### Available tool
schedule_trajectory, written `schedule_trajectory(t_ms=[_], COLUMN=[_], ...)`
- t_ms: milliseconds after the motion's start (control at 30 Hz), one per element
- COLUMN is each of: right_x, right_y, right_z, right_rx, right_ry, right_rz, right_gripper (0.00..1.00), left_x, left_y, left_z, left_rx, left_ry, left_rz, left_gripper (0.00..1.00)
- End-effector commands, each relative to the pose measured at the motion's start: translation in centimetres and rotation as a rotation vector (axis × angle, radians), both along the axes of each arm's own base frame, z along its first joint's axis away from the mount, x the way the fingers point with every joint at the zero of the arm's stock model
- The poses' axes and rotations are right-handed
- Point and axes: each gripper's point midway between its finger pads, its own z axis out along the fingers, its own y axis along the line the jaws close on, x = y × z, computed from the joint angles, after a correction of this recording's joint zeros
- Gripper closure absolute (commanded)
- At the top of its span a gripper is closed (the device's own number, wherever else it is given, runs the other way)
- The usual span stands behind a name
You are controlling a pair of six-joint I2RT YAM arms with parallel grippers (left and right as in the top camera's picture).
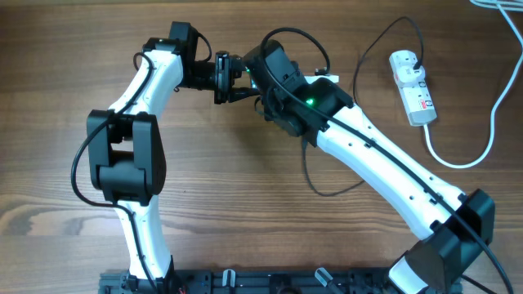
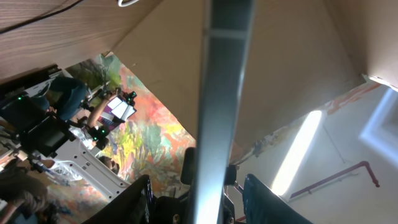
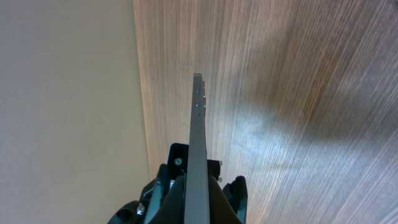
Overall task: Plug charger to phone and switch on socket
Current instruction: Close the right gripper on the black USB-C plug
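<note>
The right gripper (image 3: 199, 183) pinches the phone (image 3: 198, 124) on its edge above the table, the left gripper (image 2: 205, 199) looks spread open beside it, and the charger (image 1: 358, 73) and socket (image 1: 413, 91) still wait.

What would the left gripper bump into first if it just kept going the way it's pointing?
Probably the phone: its thin edge stands right in line between the fingers of the left gripper. Just beyond, seen from overhead, is the black wrist of the right arm, though depth there is unclear.
</note>
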Motion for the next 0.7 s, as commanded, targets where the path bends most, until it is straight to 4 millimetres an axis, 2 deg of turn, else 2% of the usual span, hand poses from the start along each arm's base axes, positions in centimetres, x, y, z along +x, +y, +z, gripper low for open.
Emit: schedule_trajectory(t_ms=[0,267,367,433,500,567,600,667], right_x=[0.2,0.0,-0.3,-0.4,-0.1,0.0,0.0,0.3], right_y=[0.5,0.8,1.4,1.4,1.7,1.7,1.7,0.8], right_z=[-0.5,-0.6,-0.8,-0.8,-0.5,-0.4,-0.1,1.8], right_rx=[0.012,0.020,0.042,0.041,-0.009,-0.024,-0.036,-0.183], right_ry=[0.011,0.023,0.045,0.045,0.015,0.003,-0.006,-0.100], right_rz=[-0.002,0.013,0.038,0.045,0.118,0.140,0.155,0.267], right_gripper=[0.96,0.95,0.96,0.87,0.95,0.89,0.80,0.69], left_x=[-0.2,-0.2,-0.2,-0.2,-0.2,-0.2,-0.2,-0.2], left_y=[0.0,0.0,0.0,0.0,0.0,0.0,0.0,0.0], left_z=[2.2,2.2,2.2,2.2,2.2,2.2,2.2,2.2], left_rx=[-0.029,-0.029,-0.029,-0.028,-0.028,-0.028,-0.028,-0.028], left_ry=[-0.046,-0.046,-0.047,-0.047,-0.047,-0.047,-0.048,-0.049], left_rz=[-0.003,-0.003,-0.003,-0.003,-0.003,-0.003,-0.003,-0.003], left_gripper=[0.60,0.76,0.87,0.96,0.96,0.96,0.96,0.96])
